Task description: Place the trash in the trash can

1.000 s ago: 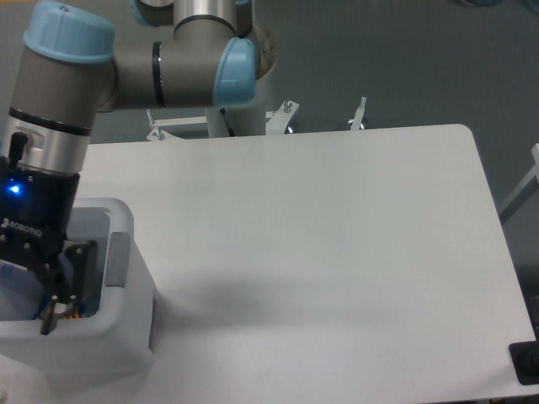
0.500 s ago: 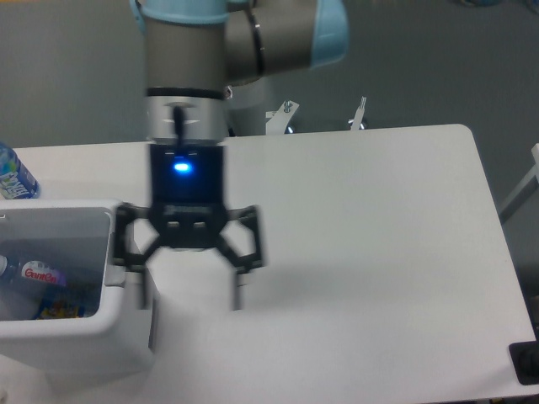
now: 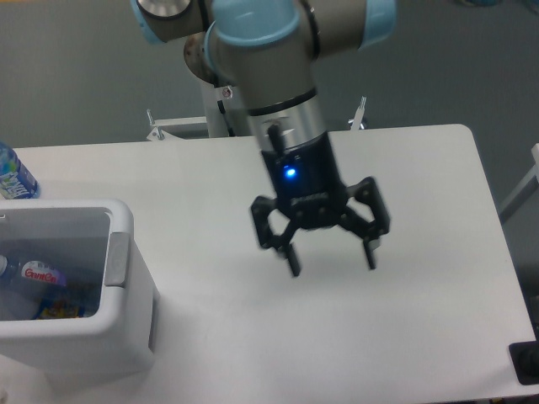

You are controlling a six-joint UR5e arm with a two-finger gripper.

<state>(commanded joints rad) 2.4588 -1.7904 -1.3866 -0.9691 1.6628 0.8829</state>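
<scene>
The white trash can (image 3: 126, 286) stands at the table's front left. Inside it lie the blue snack wrapper with yellow-red print (image 3: 52, 310) and a crushed clear bottle with a red-lettered label (image 3: 34, 273). My gripper (image 3: 331, 260) is open and empty, hanging over the middle of the table, well to the right of the can.
An intact blue-labelled water bottle (image 3: 13, 175) stands at the far left edge behind the can. The white table (image 3: 421, 210) ends at a rounded back right corner. A dark object (image 3: 526, 362) sits at the front right corner.
My gripper left the trash can's opening, where it was a second ago, and swung right across the table to its middle. It is open and empty. The trash stays in the can.
</scene>
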